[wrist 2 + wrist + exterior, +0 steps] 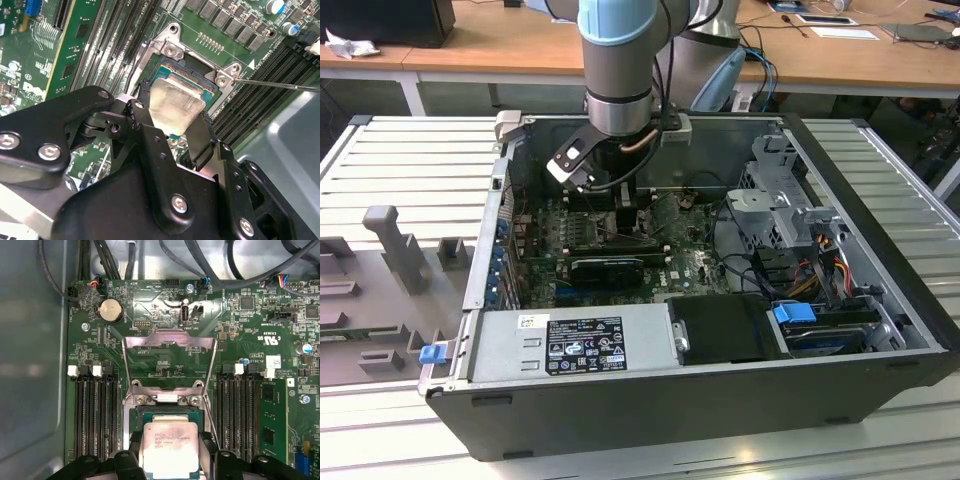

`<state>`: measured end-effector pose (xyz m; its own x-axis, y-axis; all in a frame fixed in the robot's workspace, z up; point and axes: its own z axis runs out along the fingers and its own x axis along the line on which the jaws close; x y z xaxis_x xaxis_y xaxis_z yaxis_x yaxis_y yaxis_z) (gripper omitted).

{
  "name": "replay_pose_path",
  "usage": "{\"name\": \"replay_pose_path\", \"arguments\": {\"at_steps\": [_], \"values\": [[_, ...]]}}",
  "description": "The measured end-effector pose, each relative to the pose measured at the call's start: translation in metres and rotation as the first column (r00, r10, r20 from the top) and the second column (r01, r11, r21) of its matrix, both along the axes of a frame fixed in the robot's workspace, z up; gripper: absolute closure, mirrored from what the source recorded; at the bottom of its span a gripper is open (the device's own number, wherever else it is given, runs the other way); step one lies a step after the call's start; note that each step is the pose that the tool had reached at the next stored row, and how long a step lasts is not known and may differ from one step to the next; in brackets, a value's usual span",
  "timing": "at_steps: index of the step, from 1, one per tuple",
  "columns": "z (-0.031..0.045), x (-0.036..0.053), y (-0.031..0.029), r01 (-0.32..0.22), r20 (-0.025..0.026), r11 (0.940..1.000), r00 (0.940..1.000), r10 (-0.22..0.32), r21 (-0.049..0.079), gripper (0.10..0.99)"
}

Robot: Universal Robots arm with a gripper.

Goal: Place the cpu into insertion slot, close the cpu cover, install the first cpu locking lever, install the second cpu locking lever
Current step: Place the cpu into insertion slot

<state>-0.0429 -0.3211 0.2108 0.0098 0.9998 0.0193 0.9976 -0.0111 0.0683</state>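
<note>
Pinching the cpu (169, 442) by 2 opposite edges in the tool (170, 455), over the insertion slot (192, 414) and seemingly not yet seated, with the cpu cover (170, 339) flipped open beyond; best lowered flat, squared to its rim, never forced.

Work surface: grey ribbed aluminium table (410, 160), slats running lengthwise, evenly lit by indoor light. On it, at the exterior view's left: grey moulded fixtures (395, 240). Behind: wooden desks (470, 48) on white legs (413, 97), bearing 1 black box (395, 20), 1 crumpled white paper (348, 44) and flat sheets (845, 32).
</note>
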Motion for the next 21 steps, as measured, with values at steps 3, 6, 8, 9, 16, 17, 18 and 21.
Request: {"name": "replay_pose_path", "arguments": {"at_steps": [3,6,8,9,16,17,18,21], "values": [[-0.0018,0.0,0.0001,0.009,0.0,1.0,1.0,-0.009,0.0,0.557],[-0.004,0.0,0.0002,0.009,0.0001,1.0,1.0,-0.009,0.0,0.557],[-0.0067,0.0,0.0002,0.009,0.0,1.0,1.0,-0.009,0.0,0.557],[-0.0077,0.0,0.0002,0.009,0.0,1.0,1.0,-0.009,0.0,0.557],[-0.0091,0.0,0.0002,0.009,0.0,1.0,1.0,-0.009,0.0,0.545],[-0.0092,0.0,0.0005,0.009,0.0002,1.0,1.0,-0.009,0.0,0.545],[-0.0093,0.0,0.0009,0.009,0.0002,1.0,1.0,-0.009,0.001,0.482],[-0.0092,0.0,0.0031,0.009,0.0,1.0,1.0,-0.009,0.003,0.482]]}}
